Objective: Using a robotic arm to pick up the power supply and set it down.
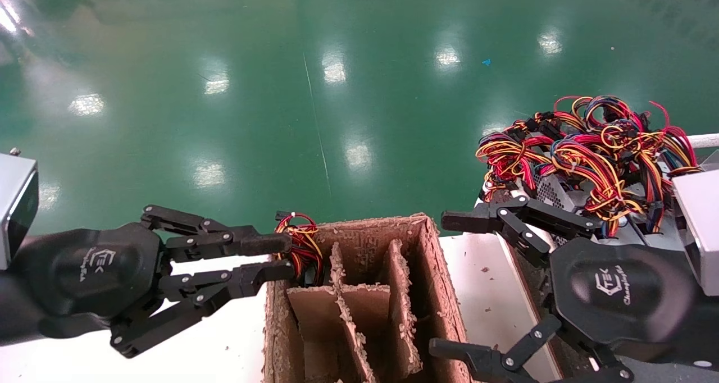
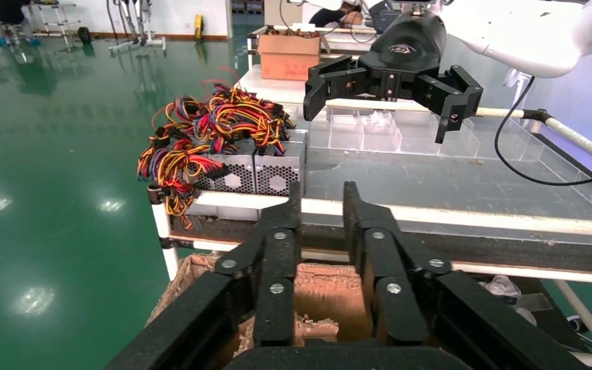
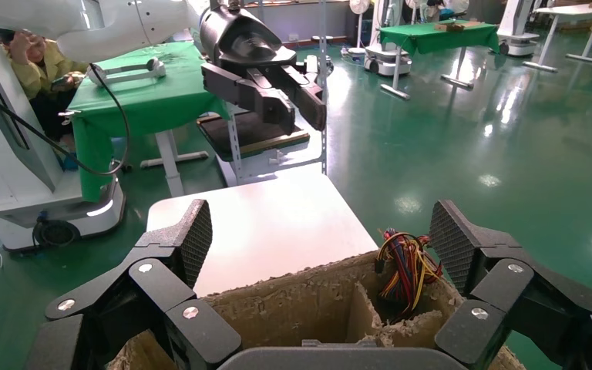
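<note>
Only the red, yellow and black wires [image 1: 302, 242] of one power supply show, sticking out of the far left cell of a worn cardboard box [image 1: 435, 270]; its body is hidden. My left gripper [image 1: 288, 257] hovers just beside those wires, open by a narrow gap with nothing between its fingers. In the left wrist view the left gripper [image 2: 321, 193] hangs over the box [image 2: 324, 289]. My right gripper [image 1: 444, 285] stands wide open and empty at the box's right side. Its wrist view shows the right gripper [image 3: 320, 223] above the box wall [image 3: 293, 301] and the wires [image 3: 407, 266].
Several more grey vented power supplies [image 1: 553, 189] with tangled wires [image 1: 590, 141] are piled on a cart at the right; the stack [image 2: 254, 173] also shows from the left wrist. Cardboard dividers [image 1: 396, 299] split the box. The white table [image 1: 483, 293] carries the box; green floor lies beyond.
</note>
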Available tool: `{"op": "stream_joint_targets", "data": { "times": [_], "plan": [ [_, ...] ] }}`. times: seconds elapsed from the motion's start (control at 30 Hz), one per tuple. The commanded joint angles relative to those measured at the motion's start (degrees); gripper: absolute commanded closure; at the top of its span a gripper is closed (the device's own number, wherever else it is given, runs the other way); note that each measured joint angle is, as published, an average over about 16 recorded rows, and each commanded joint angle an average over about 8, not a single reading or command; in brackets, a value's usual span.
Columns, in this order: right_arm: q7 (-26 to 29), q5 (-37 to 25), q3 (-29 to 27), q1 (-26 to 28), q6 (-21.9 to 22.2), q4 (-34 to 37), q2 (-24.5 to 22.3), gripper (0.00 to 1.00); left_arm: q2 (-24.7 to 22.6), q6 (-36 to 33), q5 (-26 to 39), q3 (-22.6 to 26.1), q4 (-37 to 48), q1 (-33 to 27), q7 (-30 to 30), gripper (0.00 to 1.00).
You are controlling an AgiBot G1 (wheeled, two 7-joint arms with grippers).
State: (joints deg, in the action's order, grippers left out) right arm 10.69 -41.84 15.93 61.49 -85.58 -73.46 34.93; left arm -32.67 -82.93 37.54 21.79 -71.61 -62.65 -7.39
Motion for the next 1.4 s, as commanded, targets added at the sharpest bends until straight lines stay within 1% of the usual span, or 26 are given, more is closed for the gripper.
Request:
{"op": "stream_joint_targets", "data": {
  "times": [0.03,0.33,0.6,0.8,0.97,1.2,1.4],
  "plan": [
    [0.0,0.0,0.0,0.0,0.0,0.0,0.0,0.0,0.0,0.0,0.0,0.0,0.0,0.0,0.0,1.0],
    [0.0,0.0,0.0,0.0,0.0,0.0,0.0,0.0,0.0,0.0,0.0,0.0,0.0,0.0,0.0,0.99],
    [0.0,0.0,0.0,0.0,0.0,0.0,0.0,0.0,0.0,0.0,0.0,0.0,0.0,0.0,0.0,0.0],
    [0.0,-1.6,0.4,0.2,1.1,-0.2,0.2,0.0,0.0,0.0,0.0,0.0,0.0,0.0,0.0,0.0],
    [1.1,-5.2,1.8,1.6,3.7,-0.8,1.2,0.0,0.0,0.0,0.0,0.0,0.0,0.0,0.0,0.0],
    [3.7,-12.1,5.4,5.6,7.8,0.5,5.6,0.0,0.0,0.0,0.0,0.0,0.0,0.0,0.0,0.0],
    [3.5,-16.4,7.6,8.6,9.7,2.8,8.9,0.0,0.0,0.0,0.0,0.0,0.0,0.0,0.0,0.0]
  ]
}}
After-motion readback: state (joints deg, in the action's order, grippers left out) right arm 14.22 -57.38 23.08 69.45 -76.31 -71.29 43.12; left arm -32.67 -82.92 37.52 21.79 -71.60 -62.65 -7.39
